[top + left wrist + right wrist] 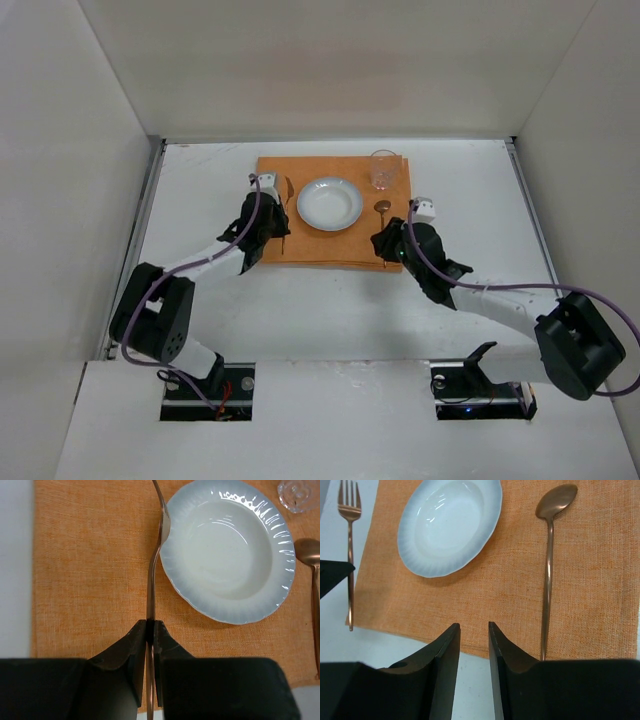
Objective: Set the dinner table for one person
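On the white dinner table lies an orange placemat with a white plate at its middle. My left gripper is shut on the handle of a copper fork left of the plate; the fork also shows in the right wrist view. A copper spoon lies right of the plate. My right gripper is open and empty over the placemat's near edge, left of the spoon's handle. A clear glass stands at the mat's far right corner.
Grey rails run along the table's left and right edges, with white walls close around. The glass shows at the upper right of the left wrist view. The arm bases sit at the near edge.
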